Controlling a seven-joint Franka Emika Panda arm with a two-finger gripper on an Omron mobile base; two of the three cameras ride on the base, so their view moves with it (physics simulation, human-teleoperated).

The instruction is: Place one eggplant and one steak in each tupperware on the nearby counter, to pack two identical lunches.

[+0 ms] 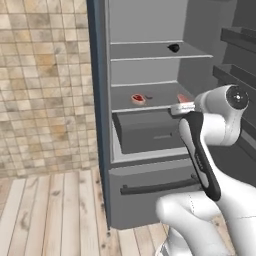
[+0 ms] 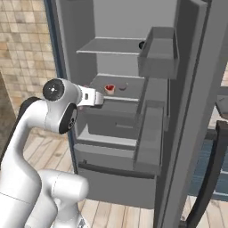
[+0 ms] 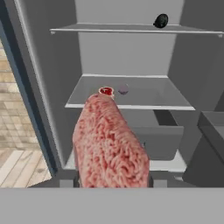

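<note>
A marbled pink-red steak rises large from the bottom of the hand view, with my gripper shut on it in front of the open fridge. The same held steak shows red at the gripper in the left base view. A second, small steak lies on the middle shelf beside a small purplish eggplant. On the upper shelf rests a dark eggplant. A tupperware is partly in view at the right edge of the right base view.
The fridge's left wall and a pulled-out grey drawer lie below and beside my hand. The open door with its bins stands on the right. Behind it shows a strip of blue-grey counter front. Wooden floor lies left.
</note>
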